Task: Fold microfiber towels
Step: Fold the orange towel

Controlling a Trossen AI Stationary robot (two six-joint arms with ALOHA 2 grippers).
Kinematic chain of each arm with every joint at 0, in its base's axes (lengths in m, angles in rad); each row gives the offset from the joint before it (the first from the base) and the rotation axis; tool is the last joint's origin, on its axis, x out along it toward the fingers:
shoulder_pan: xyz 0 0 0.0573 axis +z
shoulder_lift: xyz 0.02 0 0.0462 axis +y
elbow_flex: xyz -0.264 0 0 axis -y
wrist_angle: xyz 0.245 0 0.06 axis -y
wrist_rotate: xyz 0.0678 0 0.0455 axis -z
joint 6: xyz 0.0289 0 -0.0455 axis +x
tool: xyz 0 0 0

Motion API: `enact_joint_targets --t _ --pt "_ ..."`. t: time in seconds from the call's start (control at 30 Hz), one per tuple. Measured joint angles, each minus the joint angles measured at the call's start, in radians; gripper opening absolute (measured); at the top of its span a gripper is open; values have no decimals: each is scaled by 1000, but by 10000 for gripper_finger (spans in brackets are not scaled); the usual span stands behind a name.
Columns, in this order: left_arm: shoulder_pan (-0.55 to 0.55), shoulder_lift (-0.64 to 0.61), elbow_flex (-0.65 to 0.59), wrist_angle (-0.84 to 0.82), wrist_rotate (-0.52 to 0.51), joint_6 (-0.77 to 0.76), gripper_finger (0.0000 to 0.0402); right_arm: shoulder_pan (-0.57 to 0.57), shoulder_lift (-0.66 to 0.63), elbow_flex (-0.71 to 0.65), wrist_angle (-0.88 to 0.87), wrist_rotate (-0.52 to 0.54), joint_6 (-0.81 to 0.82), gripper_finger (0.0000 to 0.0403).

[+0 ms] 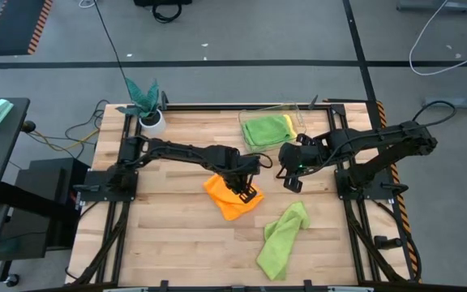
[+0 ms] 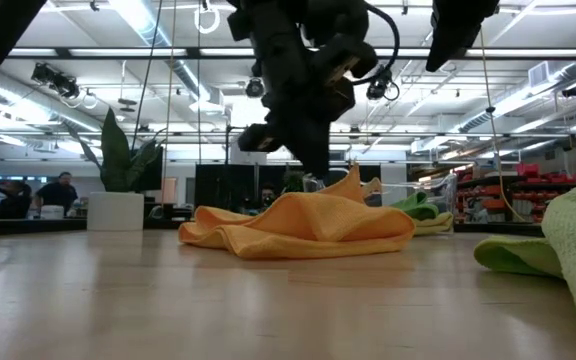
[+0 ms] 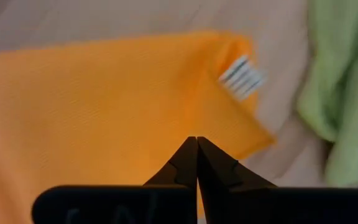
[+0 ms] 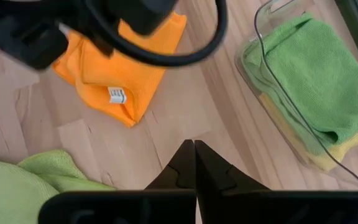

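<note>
The left claw [image 3: 196, 146] has its two dark fingers pressed together to a point above the orange towel [image 3: 104, 106]. A white striped label [image 3: 241, 77] sits near the towel's corner. A lime green towel [image 3: 344, 81] lies beside it on the table [image 3: 278, 37].

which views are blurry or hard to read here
Left wrist view: the orange towel and its white tag are soft, out of focus. Low view: the left arm is a dark silhouette against bright ceiling lights. High view and right wrist view look sharp.
</note>
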Motion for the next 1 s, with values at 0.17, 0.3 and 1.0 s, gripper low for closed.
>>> enact_joint_targets --t 0.17,0.3,1.0 --pt "-13 27 0 28 70 -4 7 0 0 0 -1 0 -4 0" --pt "-40 59 -2 21 101 -4 9 0 0 0 -1 0 -4 0" --pt "-149 -17 -80 -94 -61 -153 5 -25 0 0 -16 -44 -59 0"
